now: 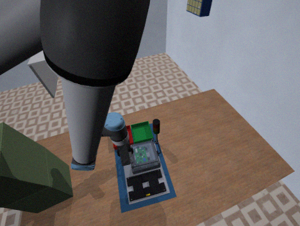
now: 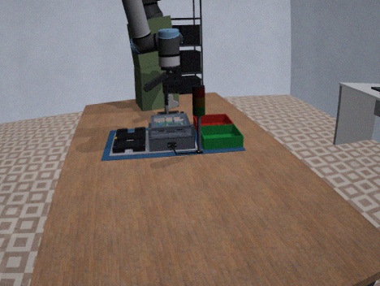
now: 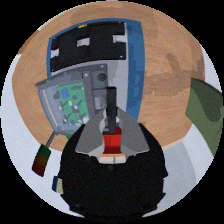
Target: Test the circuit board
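Top view: the circuit board (image 1: 140,154) (image 2: 166,123) (image 3: 74,100) lies inside the tester (image 1: 145,167) (image 2: 171,142) (image 3: 100,92), green with small parts showing through the clear window of the lid (image 1: 156,153) (image 2: 184,127) (image 3: 48,102). Measured from the tester in this view, the black tray (image 1: 138,189) (image 2: 129,140) (image 3: 67,55) sits at six o'clock, the green bin (image 1: 141,132) (image 2: 222,140) at twelve, the red bin (image 1: 129,135) (image 2: 213,119) at eleven, and the signal light (image 1: 156,126) (image 2: 198,101) (image 3: 41,160) at one, on its thin pole. The gripper (image 1: 131,149) (image 2: 166,111) (image 3: 111,107) is at about ten o'clock, pointing down beside the lid, its fingers clenched together with nothing grasped. Whether the tips touch the lid cannot be told, nor whether the latch has caught. In the exterior view the tray lies at nine o'clock from the tester and the green bin at three, while the signal light's red and green sections look dim. A blue mat (image 1: 170,189) (image 2: 106,152) (image 3: 134,90) runs beneath the tester and tray on the wooden table (image 1: 224,144) (image 2: 195,215) (image 3: 167,55).
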